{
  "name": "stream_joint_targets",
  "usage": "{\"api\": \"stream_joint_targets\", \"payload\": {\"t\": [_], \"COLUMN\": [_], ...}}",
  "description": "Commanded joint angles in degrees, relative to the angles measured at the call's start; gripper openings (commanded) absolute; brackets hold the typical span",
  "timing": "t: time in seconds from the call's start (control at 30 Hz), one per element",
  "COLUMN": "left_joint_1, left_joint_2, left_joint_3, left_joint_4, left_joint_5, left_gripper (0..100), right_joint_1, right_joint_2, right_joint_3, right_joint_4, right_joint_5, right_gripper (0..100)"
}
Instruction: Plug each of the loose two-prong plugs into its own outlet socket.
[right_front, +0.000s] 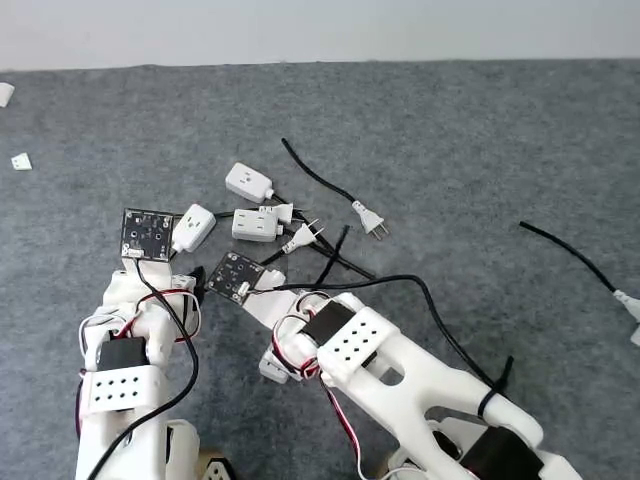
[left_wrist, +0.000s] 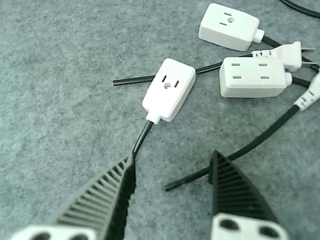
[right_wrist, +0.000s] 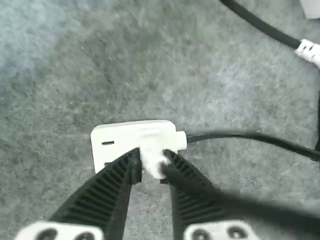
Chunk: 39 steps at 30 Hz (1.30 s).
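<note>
My left gripper (left_wrist: 172, 165) hangs open just above the carpet, one black cord by each finger. Just ahead of it lies a white outlet socket (left_wrist: 170, 90) (right_front: 193, 228) on a black cord, its slots facing up. Two more white sockets (left_wrist: 229, 26) (left_wrist: 255, 76) lie beyond it, with two loose white plugs (left_wrist: 287, 52) (left_wrist: 310, 95) beside them. My right gripper (right_wrist: 150, 162) is shut on a white two-prong plug (right_wrist: 152, 150), which is pressed against a white socket block (right_wrist: 117, 140). A third loose plug (right_front: 370, 218) lies farther right on the carpet.
Grey carpet (right_front: 480, 150) covers the table. Black cords (right_front: 335, 255) cross between the sockets and the right arm. Another cord with a white end (right_front: 628, 300) lies at the far right edge. Small white scraps (right_front: 20, 160) sit at the far left.
</note>
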Motion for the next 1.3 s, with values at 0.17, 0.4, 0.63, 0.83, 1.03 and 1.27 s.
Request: {"api": "stream_joint_targets", "payload": {"t": [0.17,0.4,0.63,0.83,1.03,1.27], "left_joint_1": [-0.26,-0.26,-0.26,-0.26,-0.26,-0.26], "left_joint_2": [-1.32,-1.32,-1.32,-1.32,-1.32,-1.32], "left_joint_3": [-0.31,-0.31,-0.31,-0.31,-0.22,-0.22], "left_joint_4": [-0.62,-0.62,-0.53,-0.53,-0.44,-0.53], "left_joint_5": [-0.53,-0.53,-0.53,-0.53,-0.53,-0.62], "left_gripper": [23,23,23,23,23,23], "right_joint_1": [0.48,-0.22,-0.22,-0.31,-0.22,-0.40], "right_joint_2": [-1.01,-1.01,2.86,13.32,13.41,11.30], "right_joint_3": [0.79,6.24,2.90,-5.80,-6.95,-6.86], "right_joint_4": [-1.10,-4.35,-0.84,6.29,4.00,0.66], "right_joint_5": [0.88,3.60,3.96,5.45,-0.44,-10.81], "right_gripper": [1.0,0.9,0.9,0.9,1.7,13.3]}}
